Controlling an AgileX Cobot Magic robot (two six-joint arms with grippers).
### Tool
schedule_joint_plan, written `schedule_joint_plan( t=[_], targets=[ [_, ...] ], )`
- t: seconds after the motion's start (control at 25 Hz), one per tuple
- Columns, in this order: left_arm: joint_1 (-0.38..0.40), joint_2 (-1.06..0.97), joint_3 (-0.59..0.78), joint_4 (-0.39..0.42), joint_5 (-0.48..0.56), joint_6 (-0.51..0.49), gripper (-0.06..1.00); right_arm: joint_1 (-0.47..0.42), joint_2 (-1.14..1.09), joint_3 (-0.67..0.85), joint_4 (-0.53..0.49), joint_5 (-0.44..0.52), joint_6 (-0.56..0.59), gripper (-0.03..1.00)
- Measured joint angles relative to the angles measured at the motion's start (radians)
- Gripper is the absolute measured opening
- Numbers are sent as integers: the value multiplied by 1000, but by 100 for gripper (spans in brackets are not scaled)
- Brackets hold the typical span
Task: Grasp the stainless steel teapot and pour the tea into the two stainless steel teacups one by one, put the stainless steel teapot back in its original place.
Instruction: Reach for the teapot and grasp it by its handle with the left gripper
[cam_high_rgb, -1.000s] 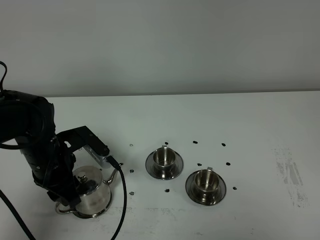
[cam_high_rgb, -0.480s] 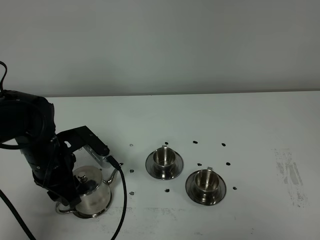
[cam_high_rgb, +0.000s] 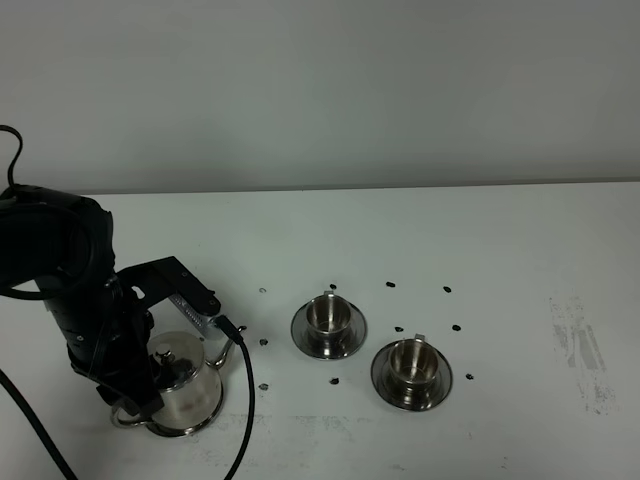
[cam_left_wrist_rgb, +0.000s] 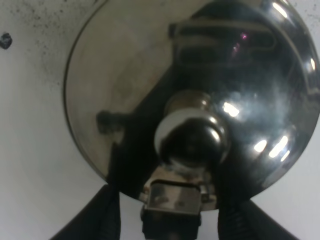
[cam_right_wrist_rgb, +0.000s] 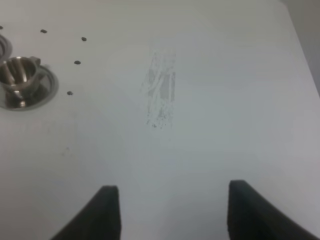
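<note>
teapot (cam_high_rgb: 185, 385): one; teacups (cam_high_rgb: 328, 315) (cam_high_rgb: 410, 362): two; left gripper (cam_left_wrist_rgb: 171, 216) half open, gripping nothing; right gripper (cam_right_wrist_rgb: 170, 210) likewise half open, empty.

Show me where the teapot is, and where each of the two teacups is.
teapot (cam_high_rgb: 195, 392): exterior high view, on its rounded steel body.
teacup nearer the teapot (cam_high_rgb: 330, 315): exterior high view, on the cup's bowl.
teacup farther from the teapot (cam_high_rgb: 411, 362): exterior high view, on the cup's bowl.

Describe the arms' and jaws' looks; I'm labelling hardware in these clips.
The left arm is bulky, matt black, with a ribbed silver plate near its wrist and a black cable trailing off. Both arms' jaws are plain black, tapering tips; no markings show.
</note>
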Motion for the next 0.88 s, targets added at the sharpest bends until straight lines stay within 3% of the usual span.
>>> schedule_joint_plan(
  t=[0.88],
  targets=[
    [-10, 29, 0, 1, -27, 0, 50, 0, 0, 0, 0, 0, 0, 49]
  ],
)
